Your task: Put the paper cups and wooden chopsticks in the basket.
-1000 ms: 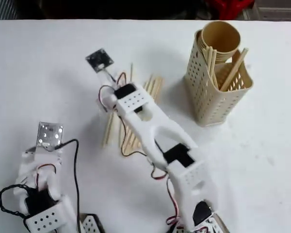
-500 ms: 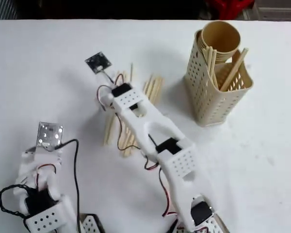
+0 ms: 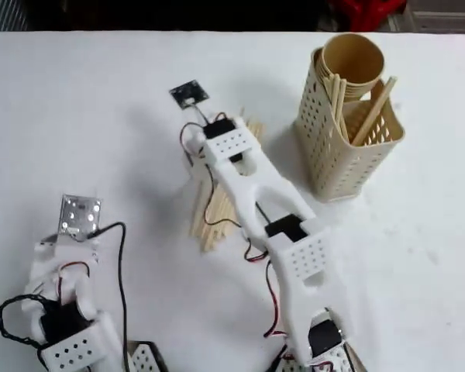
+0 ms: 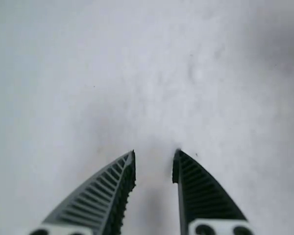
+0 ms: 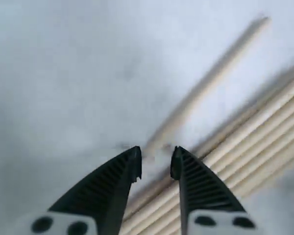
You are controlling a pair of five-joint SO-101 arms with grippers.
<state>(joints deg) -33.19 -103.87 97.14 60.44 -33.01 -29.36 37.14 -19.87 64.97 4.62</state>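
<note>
**Q:** High view: where do the task's things lie?

**A:** The cream perforated basket (image 3: 333, 167) stands upright at 2 o'clock on the white surface (image 3: 77, 93). Stacked paper cups (image 3: 355, 58) sit in its far side. Several stowed chopsticks (image 3: 372, 112) lean beside them, with their tips above the rim. The loose chopsticks (image 3: 205, 225) lie fanned near the centre, at the basket's 9 o'clock side and not touching it. They are partly covered by the right arm (image 3: 294, 256), which runs from 5 o'clock to the far end of the pile. The left arm (image 3: 62, 325) is folded at 7 o'clock.

**Q:** Left wrist view: what state are the fingers in?

**A:** The left fingers (image 4: 112, 196) are released. A narrow gap separates the tips, nothing is held, and the white surface lies beneath them.

**Q:** Right wrist view?

**A:** The right fingers (image 5: 206, 196) are parted by a similar narrow gap and grasp nothing. A single chopstick (image 5: 215, 73) lies slanted away from the rest, its near end just beyond the gap. Whether a tip touches it cannot be told. The other loose chopsticks lie side by side, just beside one fingertip.
</note>
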